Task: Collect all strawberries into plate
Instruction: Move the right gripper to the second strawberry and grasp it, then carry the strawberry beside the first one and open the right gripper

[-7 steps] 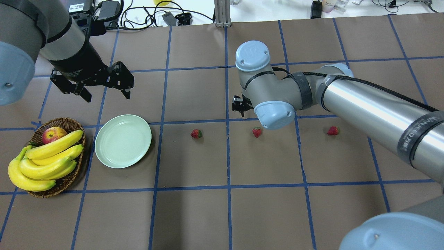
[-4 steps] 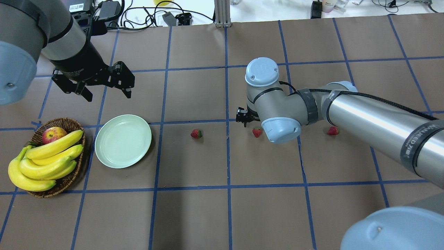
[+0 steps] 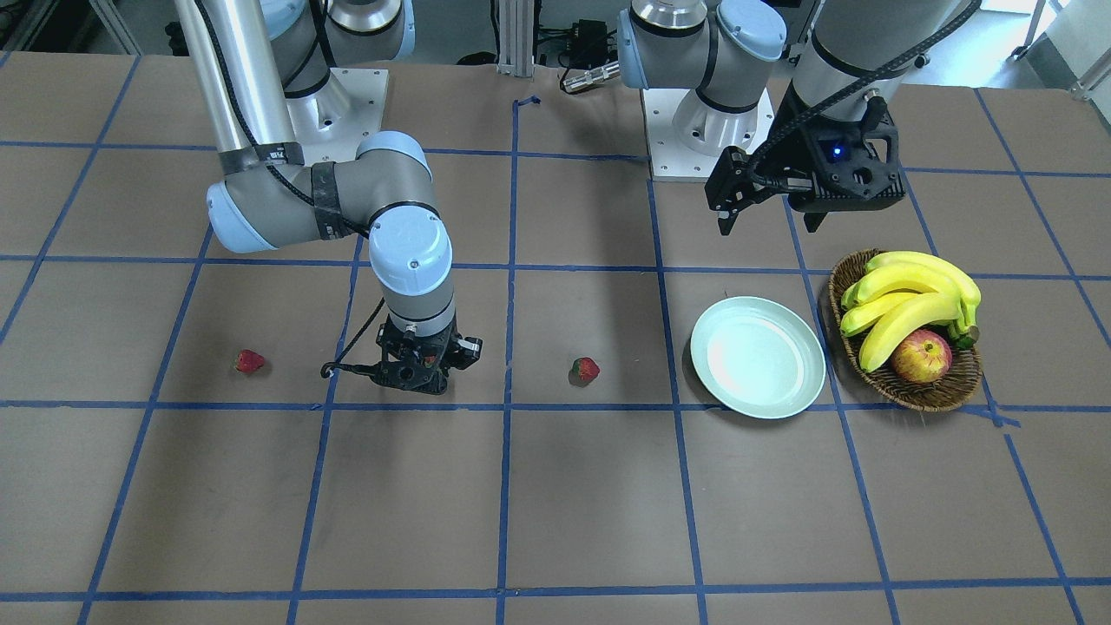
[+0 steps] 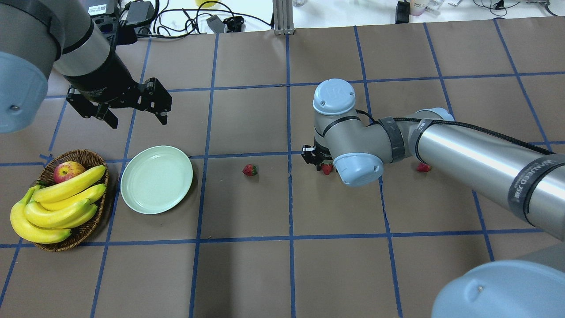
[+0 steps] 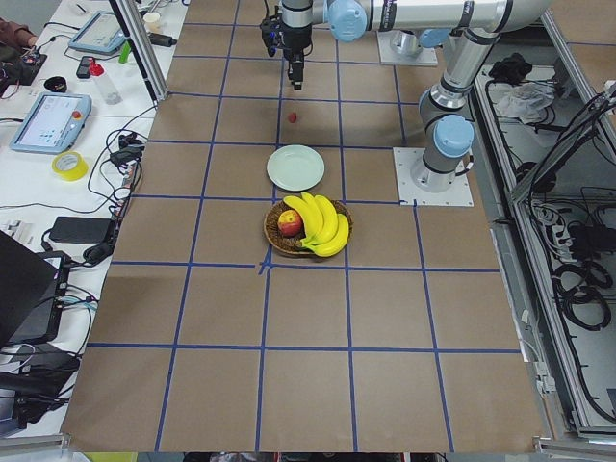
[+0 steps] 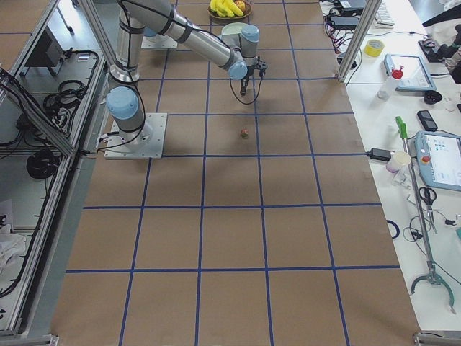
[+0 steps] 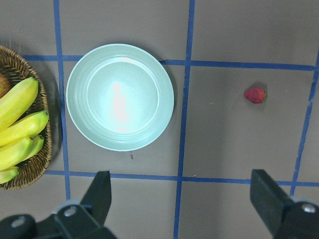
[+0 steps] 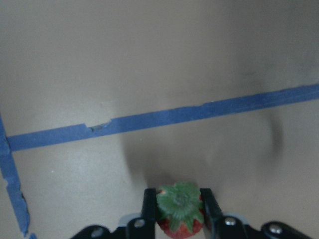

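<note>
Three strawberries lie in a row on the brown table. My right gripper (image 4: pixel 321 164) is down at the table, and in the right wrist view its fingers (image 8: pixel 149 206) press both sides of the middle strawberry (image 8: pixel 179 211). The left strawberry (image 4: pixel 250 170) lies free between it and the mint-green plate (image 4: pixel 156 179). The right strawberry (image 4: pixel 423 167) peeks out beside my right forearm. The plate is empty. My left gripper (image 4: pixel 137 120) hangs open and empty above the table behind the plate; its wrist view shows the plate (image 7: pixel 119 97) and the left strawberry (image 7: pixel 255 94).
A wicker basket (image 4: pixel 84 155) with bananas (image 4: pixel 62 198) and a red-yellow apple (image 4: pixel 68 171) stands left of the plate. My right forearm (image 4: pixel 476 154) stretches over the table's right half. Cables and devices lie beyond the far edge.
My right gripper has moved nearer and down onto the middle strawberry, which now sits between its fingers. My left arm has hardly moved.
</note>
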You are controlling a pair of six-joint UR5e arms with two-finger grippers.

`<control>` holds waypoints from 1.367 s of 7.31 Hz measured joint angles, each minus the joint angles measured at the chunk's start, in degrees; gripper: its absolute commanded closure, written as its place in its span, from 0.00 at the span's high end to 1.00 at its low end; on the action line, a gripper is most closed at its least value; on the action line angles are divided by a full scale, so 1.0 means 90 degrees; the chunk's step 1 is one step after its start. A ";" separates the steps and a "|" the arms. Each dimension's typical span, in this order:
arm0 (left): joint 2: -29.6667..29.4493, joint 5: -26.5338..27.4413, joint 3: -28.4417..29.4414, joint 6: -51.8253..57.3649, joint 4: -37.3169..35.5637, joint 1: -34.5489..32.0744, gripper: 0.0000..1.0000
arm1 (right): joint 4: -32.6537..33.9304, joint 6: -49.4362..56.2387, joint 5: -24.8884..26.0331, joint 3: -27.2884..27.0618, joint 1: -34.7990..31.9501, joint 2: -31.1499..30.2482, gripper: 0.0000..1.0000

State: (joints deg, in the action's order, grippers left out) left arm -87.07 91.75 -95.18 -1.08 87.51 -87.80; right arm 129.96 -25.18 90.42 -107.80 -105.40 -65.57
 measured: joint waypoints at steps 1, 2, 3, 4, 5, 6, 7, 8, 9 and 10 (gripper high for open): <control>-0.0003 -0.0004 -0.0005 0.0002 0.0000 -0.0003 1.00 | -0.0017 -0.0359 -0.0354 0.0141 -0.0091 -0.0003 0.01; -0.0006 -0.0017 -0.0006 0.0001 -0.0003 -0.0007 1.00 | -0.0007 -0.0959 -0.0798 0.0311 -0.0324 0.0040 0.02; -0.0005 -0.0022 -0.0006 -0.0003 -0.0004 -0.0008 1.00 | 0.0023 -0.1476 -0.1135 0.0477 -0.0623 0.0170 0.01; -0.0005 -0.0026 -0.0007 -0.0007 0.0000 -0.0009 1.00 | 0.0053 -0.1788 -0.1351 0.0674 -0.0869 0.0369 0.16; -0.0004 -0.0028 -0.0009 -0.0012 0.0002 -0.0010 1.00 | 0.0060 -0.1913 -0.1474 0.0836 -0.1016 0.0531 0.77; -0.0004 -0.0026 -0.0010 -0.0013 0.0003 -0.0010 1.00 | 0.0046 -0.1934 -0.1527 0.0913 -0.1079 0.0624 1.00; -0.0005 -0.0025 -0.0013 -0.0010 0.0003 -0.0010 1.00 | 0.0031 -0.1924 -0.1524 0.0952 -0.1101 0.0675 1.00; -0.0006 -0.0024 -0.0017 -0.0008 0.0003 -0.0010 1.00 | 0.0010 -0.1782 -0.1484 0.0992 -0.1100 0.0687 1.00; -0.0008 -0.0025 -0.0018 -0.0007 0.0003 -0.0010 1.00 | -0.0053 -0.1410 -0.1450 0.1027 -0.1061 0.0659 1.00; -0.0010 -0.0022 -0.0019 -0.0007 0.0003 -0.0010 1.00 | -0.0247 -0.1050 -0.1330 0.1028 -0.0937 0.0552 1.00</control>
State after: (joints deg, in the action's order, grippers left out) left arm -87.16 91.56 -95.35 -1.14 87.54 -87.89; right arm 127.74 -34.63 78.45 -98.54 -113.83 -60.60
